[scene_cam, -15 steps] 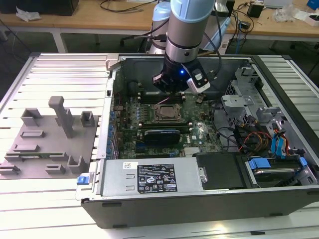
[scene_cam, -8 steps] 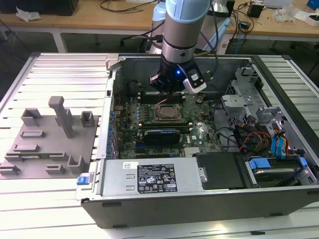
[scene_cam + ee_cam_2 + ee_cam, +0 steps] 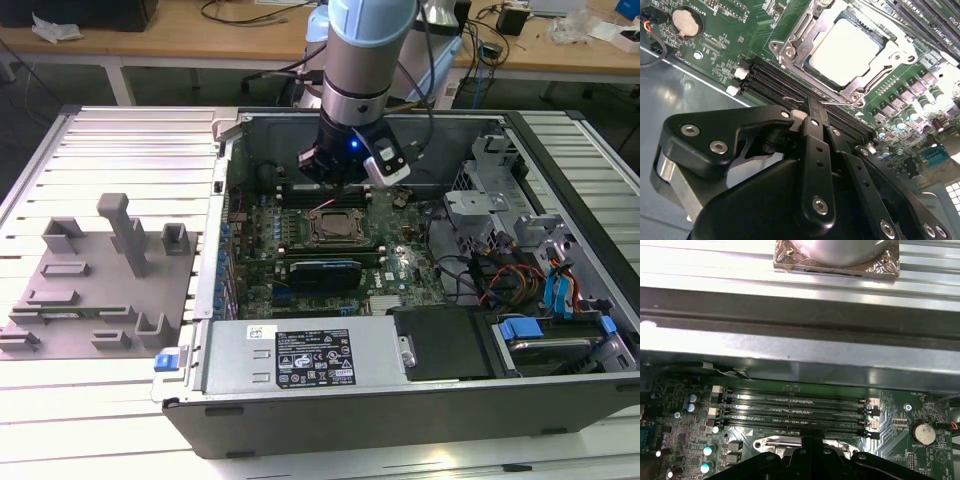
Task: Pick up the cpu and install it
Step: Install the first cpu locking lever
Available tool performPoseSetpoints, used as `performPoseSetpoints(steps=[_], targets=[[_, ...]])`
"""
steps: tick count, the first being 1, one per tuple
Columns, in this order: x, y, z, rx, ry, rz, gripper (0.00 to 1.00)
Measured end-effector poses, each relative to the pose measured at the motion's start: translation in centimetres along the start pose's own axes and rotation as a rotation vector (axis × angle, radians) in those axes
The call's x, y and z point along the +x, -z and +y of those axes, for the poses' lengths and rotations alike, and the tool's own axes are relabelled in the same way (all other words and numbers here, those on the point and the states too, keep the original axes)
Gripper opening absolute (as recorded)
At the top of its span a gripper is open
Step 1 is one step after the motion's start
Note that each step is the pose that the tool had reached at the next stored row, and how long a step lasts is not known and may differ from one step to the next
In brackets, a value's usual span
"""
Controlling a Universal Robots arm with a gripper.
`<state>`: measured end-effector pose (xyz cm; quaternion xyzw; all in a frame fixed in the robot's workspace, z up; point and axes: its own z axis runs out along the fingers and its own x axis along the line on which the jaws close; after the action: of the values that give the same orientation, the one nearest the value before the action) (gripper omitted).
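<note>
Motherboard (image 3: pixel 400 270) lying flat inside the open computer case (image 3: pixel 190 300), which rests on its side so that the board faces up toward the descending arm. The cpu (image 3: pixel 845 47) sits in its socket near the middle of the board, silvery-white top upward and level, bordered on all sides by the metal socket frame (image 3: pixel 790 50). This placement suggests the chip is already seated, though whether the frame is latched over it cannot be told. In the exterior view the cpu (image 3: pixel 332 228) lies just in front of and below the gripper (image 3: pixel 335 175), apart from it. The grey fixture plate (image 3: pixel 90 290) stands outside the case on the exterior view's left, well apart from the arm, its raised holders presumably serving as a staging place for parts. In the second wrist view the gripper (image 3: pixel 809 106) appears with its fingers pressed together and nothing pinched between them. Its tip hangs over the memory slots (image 3: pixel 770 80) just beside the socket's edge, where a thin latch wire crosses behind it. Contact with that wire cannot be judged. The first wrist view shows the same closed tip (image 3: pixel 807 452) beside the memory slots (image 3: pixel 790 410).
</note>
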<state>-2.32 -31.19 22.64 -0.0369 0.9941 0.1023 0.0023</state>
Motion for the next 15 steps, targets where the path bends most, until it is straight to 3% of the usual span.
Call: performPoseSetpoints(steps=[3,7,8,15], targets=[[0.02,-0.82,-0.17,0.0004,-0.009,-0.0018,0.11],[0.02,-0.93,-0.19,0.0007,-0.034,-0.0069,0.11],[0.05,-1.19,-0.24,0.0019,-0.03,-0.0268,0.11],[0.24,-1.3,0.04,0.0039,-0.029,-0.0284,0.11]])
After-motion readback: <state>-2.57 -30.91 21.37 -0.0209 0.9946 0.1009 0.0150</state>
